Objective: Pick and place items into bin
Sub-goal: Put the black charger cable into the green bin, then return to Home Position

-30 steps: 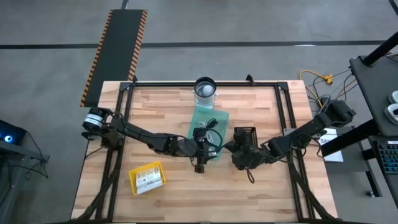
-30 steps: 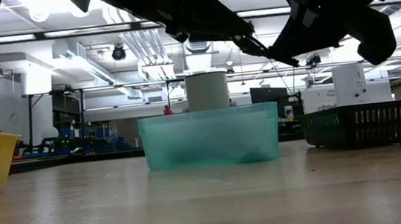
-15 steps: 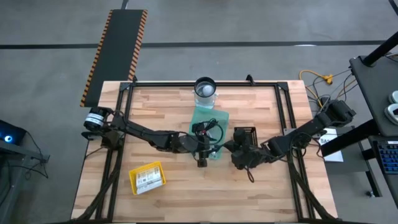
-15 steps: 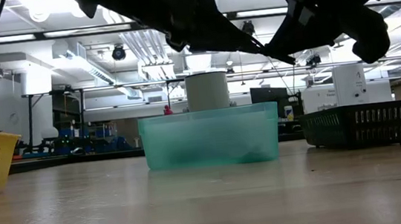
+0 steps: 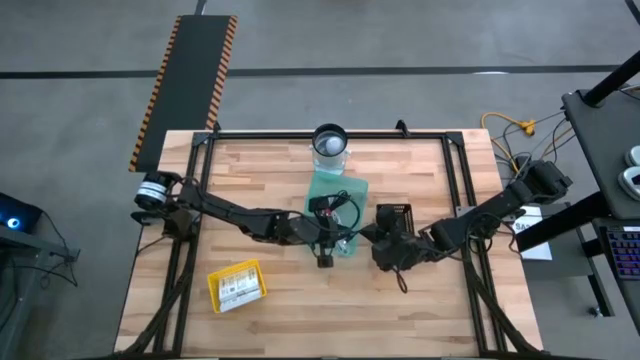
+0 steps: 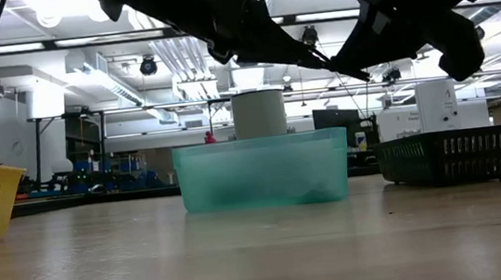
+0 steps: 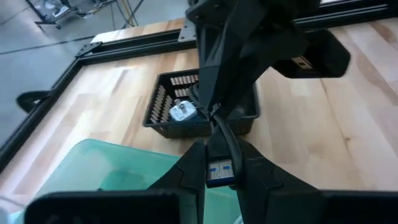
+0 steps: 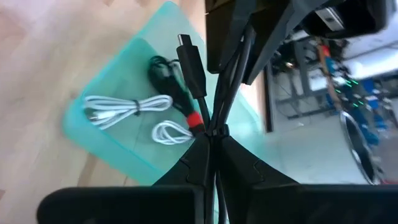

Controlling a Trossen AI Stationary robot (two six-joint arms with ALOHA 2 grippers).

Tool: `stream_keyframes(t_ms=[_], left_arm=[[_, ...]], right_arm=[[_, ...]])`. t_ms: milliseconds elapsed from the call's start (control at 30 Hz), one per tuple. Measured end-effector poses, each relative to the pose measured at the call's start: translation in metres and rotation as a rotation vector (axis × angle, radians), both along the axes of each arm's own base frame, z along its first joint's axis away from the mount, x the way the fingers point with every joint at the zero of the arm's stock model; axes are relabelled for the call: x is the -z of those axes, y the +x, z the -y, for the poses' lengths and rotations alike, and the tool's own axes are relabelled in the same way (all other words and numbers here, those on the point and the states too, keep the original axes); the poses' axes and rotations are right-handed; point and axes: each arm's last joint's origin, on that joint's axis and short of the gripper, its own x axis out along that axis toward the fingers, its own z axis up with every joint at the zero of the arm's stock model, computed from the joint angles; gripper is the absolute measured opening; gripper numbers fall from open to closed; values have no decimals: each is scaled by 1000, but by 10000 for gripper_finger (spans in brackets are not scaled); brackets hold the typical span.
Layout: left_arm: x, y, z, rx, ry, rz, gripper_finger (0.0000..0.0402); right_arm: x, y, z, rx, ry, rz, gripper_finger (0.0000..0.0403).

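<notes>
A black cable (image 8: 198, 93) with a plug (image 8: 186, 45) hangs between my two grippers above the near right corner of the green see-through bin (image 5: 349, 187). My right gripper (image 8: 211, 146) is shut on it. My left gripper (image 7: 219, 167) comes from the table's left and meets it tip to tip, fingers drawn in on the same cable. Both show high above the bin (image 6: 263, 171) in the low view. In the bin lie two short white cables (image 8: 124, 104) and a coiled black cable (image 8: 163, 70). My left gripper has the cable between its two fingers; a small blue-white piece (image 7: 219, 169) sits in the gap, and a black strand (image 7: 229, 140) runs across it toward the right gripper. The fingers slant down from the table's left. The cable is clear of the bin. My right gripper pinches several black strands bunched together (image 8: 213, 127) between its two fingers. The fingers slant down from the table's right. The plug end sticks out beyond the fingers, lifted clear above the bin.
A black mesh basket (image 5: 395, 212) with a small white piece inside stands right of the bin. A yellow basket (image 5: 237, 285) with printed packets sits near the front left. A round canister (image 5: 330, 140) stands behind the bin. Black rails frame the table.
My left gripper has rolled slightly at the wrist and edged toward the far edge, closer to the cable held by my right gripper. The right gripper and the cable have stayed in place above the bin.
</notes>
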Motion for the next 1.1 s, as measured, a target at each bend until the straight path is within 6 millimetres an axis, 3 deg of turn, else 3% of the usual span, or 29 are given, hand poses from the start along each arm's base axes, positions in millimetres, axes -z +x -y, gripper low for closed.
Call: stream_keyframes(t_ms=[133, 400, 600, 700, 967, 1100], left_arm=[[-5, 0, -8, -67, 28, -26, 39], [0, -8, -32, -211, 25, -130, 39], [5, -11, -40, -195, -26, -186, 45], [6, -12, -42, -207, -36, -199, 92], [10, -16, -45, -207, -8, -272, 268], [-1, -28, -42, -202, 23, -247, 288]], right_arm=[[-1, -1, 3, 97, -32, 32, 25], [3, -11, 8, 180, -50, 3, 90], [1, -13, 9, 195, -31, 14, 121], [0, -13, 9, 196, -30, 16, 129], [1, -14, 10, 196, -38, 4, 130], [1, -18, 11, 247, 5, 22, 129]])
